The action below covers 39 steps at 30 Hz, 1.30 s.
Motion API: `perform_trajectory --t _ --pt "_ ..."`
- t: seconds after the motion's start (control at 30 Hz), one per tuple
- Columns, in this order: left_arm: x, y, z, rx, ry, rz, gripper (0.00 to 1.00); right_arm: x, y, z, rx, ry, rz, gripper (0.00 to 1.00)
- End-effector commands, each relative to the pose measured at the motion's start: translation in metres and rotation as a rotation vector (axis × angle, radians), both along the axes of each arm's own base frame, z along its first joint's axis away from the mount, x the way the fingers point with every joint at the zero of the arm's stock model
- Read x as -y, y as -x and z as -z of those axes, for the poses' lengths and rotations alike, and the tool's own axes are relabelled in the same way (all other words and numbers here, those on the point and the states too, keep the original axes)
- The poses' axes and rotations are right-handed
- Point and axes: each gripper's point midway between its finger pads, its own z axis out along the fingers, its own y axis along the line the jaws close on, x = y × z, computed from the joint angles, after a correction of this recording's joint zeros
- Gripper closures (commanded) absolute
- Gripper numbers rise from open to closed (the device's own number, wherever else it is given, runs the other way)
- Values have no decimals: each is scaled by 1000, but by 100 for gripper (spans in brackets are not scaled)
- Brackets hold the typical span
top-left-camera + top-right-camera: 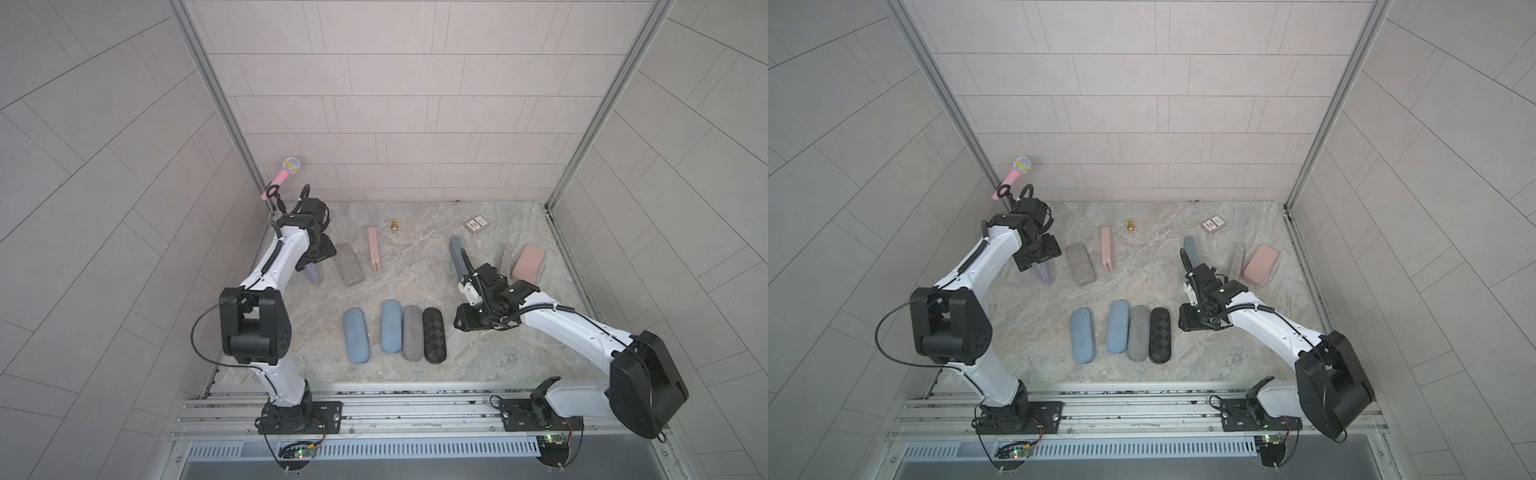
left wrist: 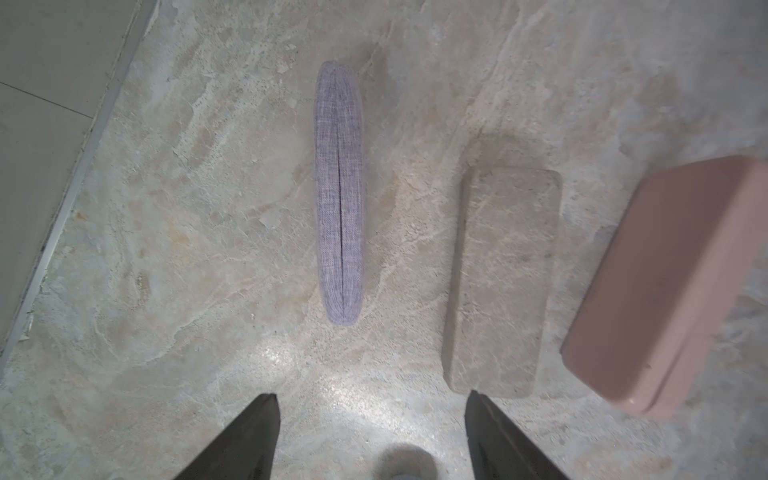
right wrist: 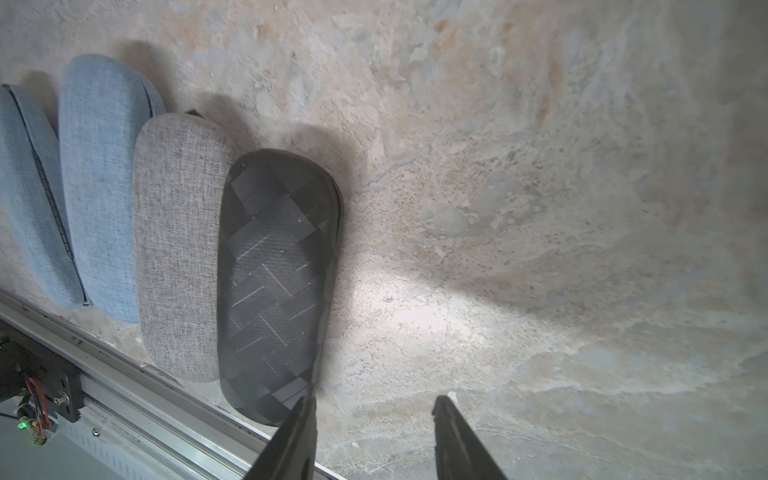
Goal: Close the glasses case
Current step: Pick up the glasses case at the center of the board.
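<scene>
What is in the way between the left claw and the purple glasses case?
Nothing visible. In the left wrist view, only bare marbled tabletop lies between the open left gripper and the purple glasses case, which stands on its edge. The stone-patterned case lies off to one side, apart from it.

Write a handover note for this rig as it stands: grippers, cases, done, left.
Left gripper: open, empty, above the purple case, which stands on edge with its seam shut.
Right gripper: fingers apart, empty, beside the black case.
Done: the front row lies closed, namely the black case, the grey case and the blue cases.
Left: check the back ones, e.g. the pink case and the blue-grey case. The top views do not show whether they are shut.
</scene>
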Motion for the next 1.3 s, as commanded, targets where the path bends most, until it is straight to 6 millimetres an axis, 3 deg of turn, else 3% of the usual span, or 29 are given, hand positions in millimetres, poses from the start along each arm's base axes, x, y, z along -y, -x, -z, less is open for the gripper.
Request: perform_trajectory --t 0.0,0.3,0.6,0.8,0.97,1.07,1.27 --pt "-20 1 6 -72 -61 -24 22 -2 -3 3 -18 5 -38 52" --pt "-50 -17 44 -131 -63 -95 24 -15 -16 17 -70 -2 -73 52" --pt "-52 -44 77 -162 -27 -86 32 -20 -26 21 -90 -1 -79 52" --pt "-52 -48 88 -181 -12 -81 50 -19 -28 22 -98 5 -73 52" --pt "-45 -42 84 -174 22 -73 67 -19 -29 19 -91 4 -72 52" --pt "-37 -30 73 -163 50 -58 70 -18 -28 14 -81 -1 -65 52" --pt "-8 26 46 -146 94 18 70 -15 -22 -1 -44 -24 -47 52"
